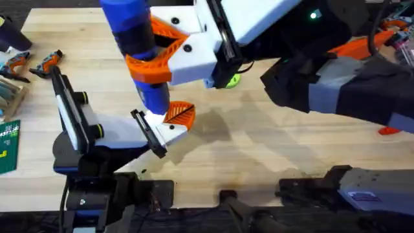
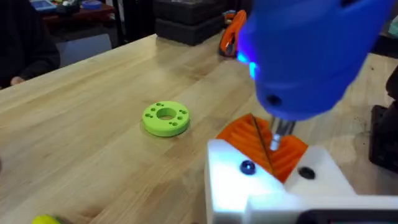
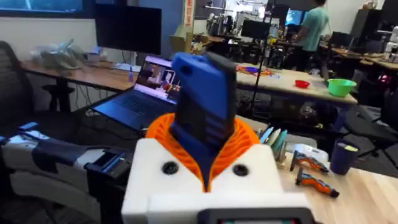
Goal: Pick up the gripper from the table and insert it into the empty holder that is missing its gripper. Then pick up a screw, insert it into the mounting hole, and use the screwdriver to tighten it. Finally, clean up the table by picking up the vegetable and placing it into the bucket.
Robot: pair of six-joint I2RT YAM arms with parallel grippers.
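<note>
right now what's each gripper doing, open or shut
left gripper: shut, holding nothing.
right gripper: shut on the blue screwdriver, tip down at the holder.

The right gripper [image 1: 155, 58], upper centre of the overhead frame, is clamped on something, while the left gripper [image 1: 169, 124], mid-frame, is apparently closed on nothing, though its fingers are hard to read.

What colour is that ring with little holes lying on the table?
Bright green. The ring shows best in the left wrist view, lying flat on the wooden table.
</note>
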